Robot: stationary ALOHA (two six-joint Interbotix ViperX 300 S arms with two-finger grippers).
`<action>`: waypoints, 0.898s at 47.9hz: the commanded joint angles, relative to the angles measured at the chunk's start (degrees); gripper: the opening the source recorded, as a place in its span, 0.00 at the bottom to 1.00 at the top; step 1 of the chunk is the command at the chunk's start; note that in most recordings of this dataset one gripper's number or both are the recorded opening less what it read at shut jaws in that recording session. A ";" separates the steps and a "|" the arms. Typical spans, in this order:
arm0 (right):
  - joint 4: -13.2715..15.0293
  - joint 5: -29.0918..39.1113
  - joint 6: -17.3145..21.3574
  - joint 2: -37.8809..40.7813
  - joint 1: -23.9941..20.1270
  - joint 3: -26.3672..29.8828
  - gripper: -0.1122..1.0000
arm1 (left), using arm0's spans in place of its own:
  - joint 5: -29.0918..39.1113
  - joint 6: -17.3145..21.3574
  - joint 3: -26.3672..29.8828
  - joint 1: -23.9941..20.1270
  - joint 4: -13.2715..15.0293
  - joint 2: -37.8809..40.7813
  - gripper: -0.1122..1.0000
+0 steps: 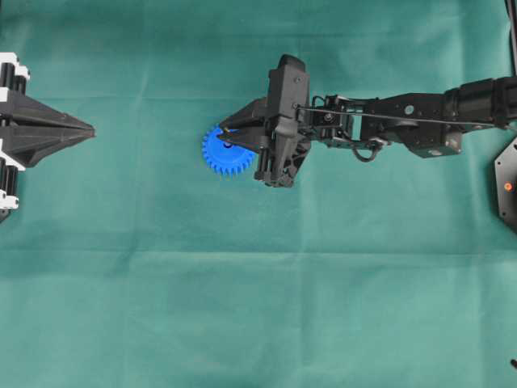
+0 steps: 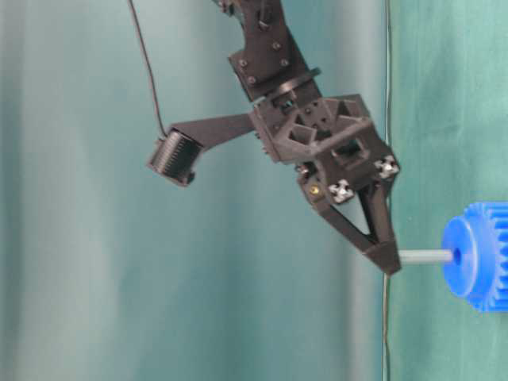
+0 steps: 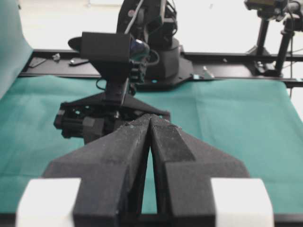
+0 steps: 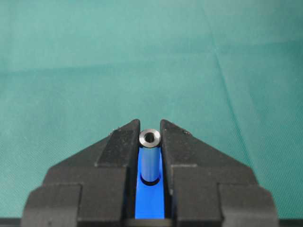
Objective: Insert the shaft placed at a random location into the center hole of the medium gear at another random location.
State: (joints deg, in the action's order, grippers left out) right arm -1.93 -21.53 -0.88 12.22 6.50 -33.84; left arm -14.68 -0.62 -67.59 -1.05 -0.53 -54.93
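Note:
The blue medium gear (image 1: 218, 155) lies flat on the green cloth, left of the table's middle. My right gripper (image 1: 225, 135) reaches over it from the right and is shut on the top of the silvery shaft (image 4: 150, 158). The shaft stands upright with its lower end entering the center hole (image 4: 151, 181) of the gear (image 4: 149, 203). In the table-level view the shaft (image 2: 425, 256) spans from the fingertips (image 2: 387, 255) to the gear's hub (image 2: 460, 255). My left gripper (image 1: 90, 129) rests shut at the far left, away from the gear, holding nothing; its fingertips (image 3: 142, 124) meet.
Green cloth (image 1: 258, 307) covers the whole table. A black mount (image 1: 507, 184) sits at the right edge. In the left wrist view the right arm's base (image 3: 161, 52) and a black rail (image 3: 236, 59) stand at the cloth's far edge.

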 commanded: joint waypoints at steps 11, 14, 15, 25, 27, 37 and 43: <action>-0.26 -0.79 -0.62 0.62 0.09 1.85 0.22 | -0.53 -0.09 1.05 -0.18 -0.09 0.44 0.10; -0.26 -0.79 -0.53 0.70 0.18 1.85 0.22 | -0.53 -0.09 0.97 -0.18 -0.09 0.44 0.10; -0.26 -0.79 -0.62 0.79 0.09 1.76 0.22 | -0.53 -0.09 0.97 -0.18 -0.09 0.44 0.10; -0.26 -1.32 -0.53 1.67 0.18 1.85 0.22 | -0.53 -0.09 0.97 -0.18 -0.18 0.35 0.10; -0.26 -1.49 -0.44 2.02 0.18 1.85 0.22 | -0.53 -0.09 1.05 -0.18 -0.09 0.35 0.10; -0.26 -2.37 -0.26 3.60 0.09 1.93 0.22 | -0.53 -0.09 0.97 -0.18 -0.09 0.35 0.10; -0.26 -2.99 -0.18 4.66 0.09 1.93 0.22 | -0.53 -0.09 1.05 -0.18 -0.09 0.35 0.10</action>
State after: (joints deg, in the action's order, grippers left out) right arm -2.02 -23.38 -0.88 17.31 6.50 -33.40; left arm -14.68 -0.62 -67.59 -1.14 -0.53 -55.02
